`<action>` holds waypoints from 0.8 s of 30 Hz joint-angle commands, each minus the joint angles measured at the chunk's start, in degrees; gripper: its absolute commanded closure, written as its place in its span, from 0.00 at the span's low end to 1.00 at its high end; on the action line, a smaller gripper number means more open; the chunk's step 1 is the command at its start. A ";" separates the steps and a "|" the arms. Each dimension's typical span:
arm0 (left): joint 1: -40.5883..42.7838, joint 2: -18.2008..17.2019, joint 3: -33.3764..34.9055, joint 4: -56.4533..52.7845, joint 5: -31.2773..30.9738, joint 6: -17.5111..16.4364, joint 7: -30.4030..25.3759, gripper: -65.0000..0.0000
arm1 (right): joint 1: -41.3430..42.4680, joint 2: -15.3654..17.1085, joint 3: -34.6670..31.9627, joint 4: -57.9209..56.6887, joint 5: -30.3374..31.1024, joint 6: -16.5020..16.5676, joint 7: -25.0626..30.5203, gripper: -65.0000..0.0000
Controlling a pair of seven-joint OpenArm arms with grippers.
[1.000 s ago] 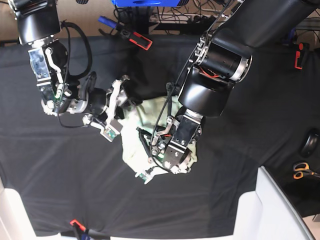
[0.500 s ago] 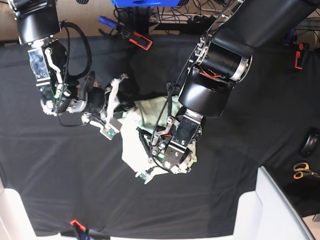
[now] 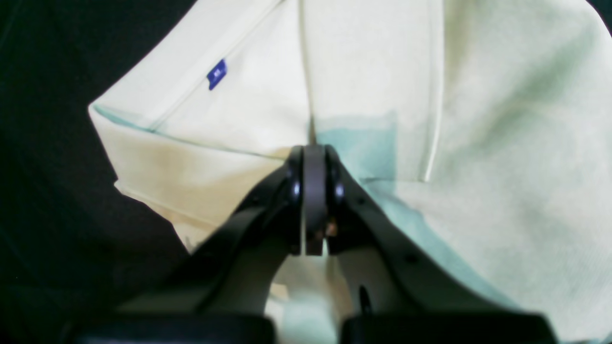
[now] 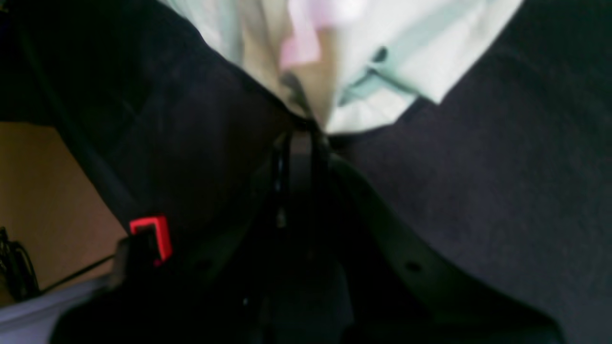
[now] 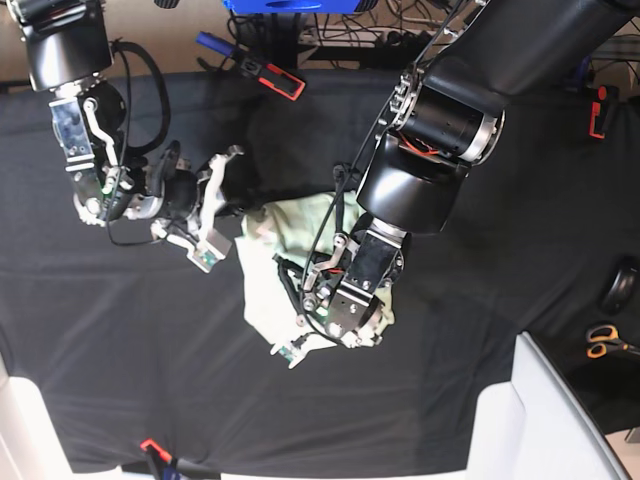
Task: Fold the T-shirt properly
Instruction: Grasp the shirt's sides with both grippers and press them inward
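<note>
The pale mint T-shirt [image 5: 268, 275] lies bunched in the middle of the black-covered table [image 5: 480, 260]. My left gripper [image 5: 292, 298] rests low on the heap. In the left wrist view the left gripper [image 3: 313, 149] is shut, pinching a crease of the T-shirt [image 3: 478, 143] near a small blue tag [image 3: 216, 74]. My right gripper [image 5: 243, 212] is at the heap's upper left edge. In the right wrist view the right gripper [image 4: 311, 128] is shut on a corner of the T-shirt [image 4: 382, 71], which stretches away from its tips.
Red-and-black clamps [image 5: 280, 80] [image 5: 598, 110] sit at the table's far edge and another [image 5: 150, 447] at the near edge. Scissors [image 5: 605, 342] and a dark rounded object [image 5: 620, 287] lie at the right. A white bin [image 5: 545, 420] stands at lower right.
My right gripper has shut on the shirt's upper left edge and moved slightly to the left. The left arm has stayed put.
</note>
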 commanded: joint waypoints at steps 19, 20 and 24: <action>0.89 -0.73 -0.55 15.46 -0.21 0.08 6.34 1.00 | 1.38 -4.43 0.22 14.46 1.52 -5.53 -6.97 0.81; 2.21 -1.79 -0.64 18.71 -0.21 -0.09 7.74 1.00 | 2.26 -4.43 0.04 14.28 1.52 -5.53 -6.97 0.85; 7.75 -2.67 -0.64 28.65 -0.21 -3.61 11.26 1.00 | 4.45 -4.43 0.04 11.47 1.52 -4.56 -6.97 0.93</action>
